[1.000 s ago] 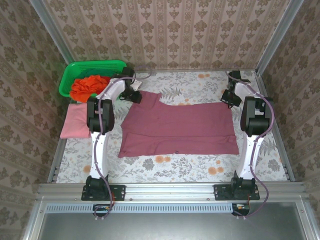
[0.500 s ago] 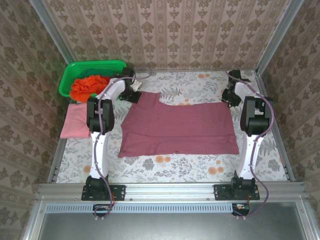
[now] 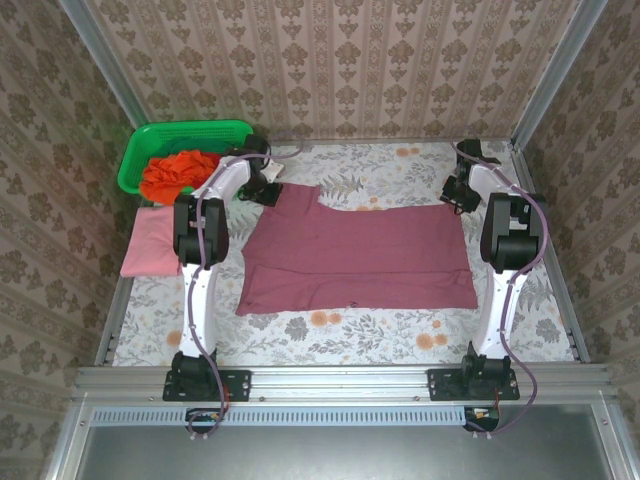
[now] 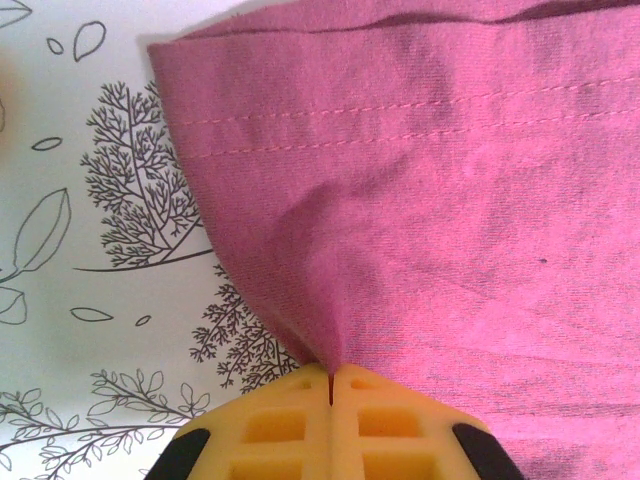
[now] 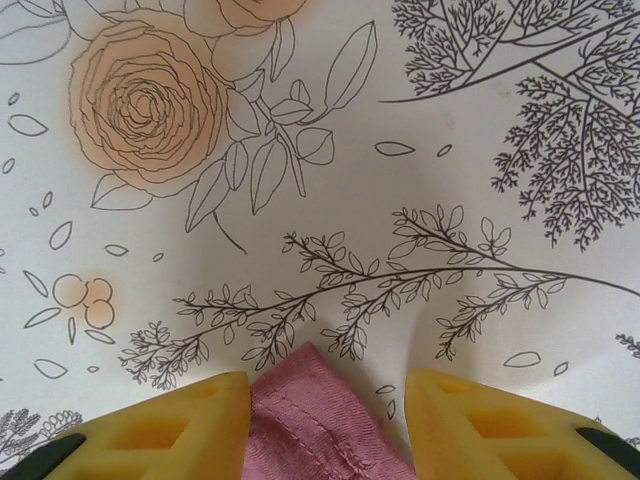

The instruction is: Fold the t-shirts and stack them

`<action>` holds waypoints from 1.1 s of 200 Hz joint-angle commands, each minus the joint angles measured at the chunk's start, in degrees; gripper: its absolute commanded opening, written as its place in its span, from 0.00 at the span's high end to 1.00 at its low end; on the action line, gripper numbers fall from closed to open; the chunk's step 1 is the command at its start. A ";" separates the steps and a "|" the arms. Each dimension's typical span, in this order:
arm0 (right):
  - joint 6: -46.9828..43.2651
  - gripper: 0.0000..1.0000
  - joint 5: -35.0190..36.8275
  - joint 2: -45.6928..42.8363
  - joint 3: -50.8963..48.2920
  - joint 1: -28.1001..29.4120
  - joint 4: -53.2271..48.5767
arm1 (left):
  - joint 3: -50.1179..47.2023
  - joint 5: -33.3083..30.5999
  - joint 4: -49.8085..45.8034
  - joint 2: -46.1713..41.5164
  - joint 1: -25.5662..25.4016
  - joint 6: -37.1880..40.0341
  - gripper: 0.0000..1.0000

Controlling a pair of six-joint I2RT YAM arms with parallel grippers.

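Maroon t-shirt [image 3: 360, 255] lies spread on the desk [image 3: 350, 335], its 10 o'clock corner pinched in the clenched left end effector [image 4: 330, 375] while the right end effector [image 5: 328, 400] stands released astride the 2 o'clock corner, so a one-sided lift could drag and skew the cloth.

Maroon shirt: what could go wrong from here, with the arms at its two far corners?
1. The left gripper is shut on a thin pinch of the maroon shirt; it may slip out when lifted.
2. The right gripper is open, with only the corner tip between its jaws; it may close on too little cloth, and the fold could come out skewed.
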 commanded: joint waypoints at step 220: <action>-1.80 1.00 -1.34 -15.79 -8.67 0.59 1.65 | -12.07 4.72 8.92 -16.45 0.16 0.75 1.00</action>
